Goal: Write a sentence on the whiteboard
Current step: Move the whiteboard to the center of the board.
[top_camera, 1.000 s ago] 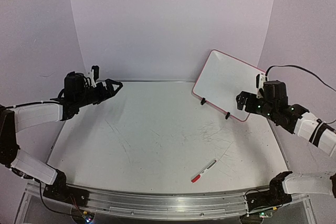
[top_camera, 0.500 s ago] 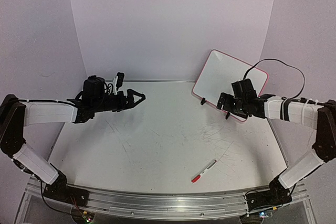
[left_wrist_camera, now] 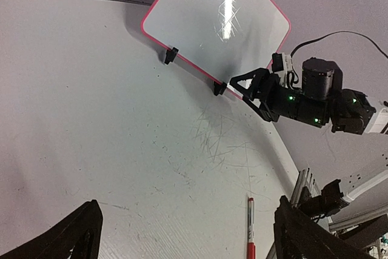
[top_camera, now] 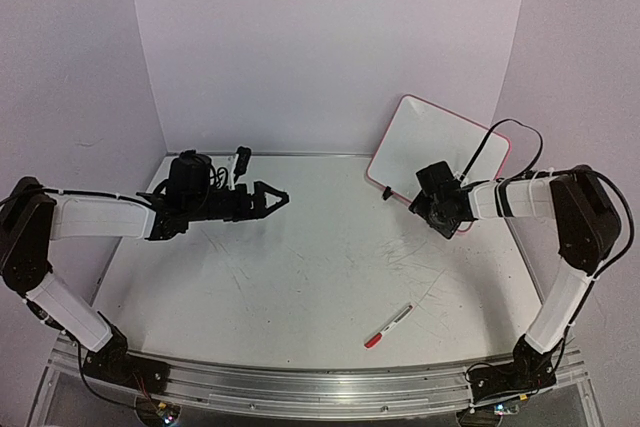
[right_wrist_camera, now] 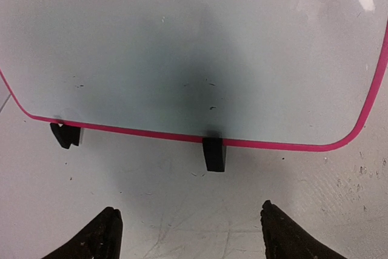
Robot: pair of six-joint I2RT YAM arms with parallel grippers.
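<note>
A small whiteboard [top_camera: 440, 152] with a pink rim is propped on two black clip feet [right_wrist_camera: 214, 153] at the far right of the bench [top_camera: 300, 267], tilted back, with no writing seen on it. The right fingers [right_wrist_camera: 103, 238] are spread and empty, just before its bottom edge. The left fingers [top_camera: 270, 197], also spread and empty, are held over the bench's left half. A red-capped marker [top_camera: 388, 325] is seen lying well apart, near the front. The board could be tipped or slid if a foot is nudged, and the thin rim may be missed.
</note>
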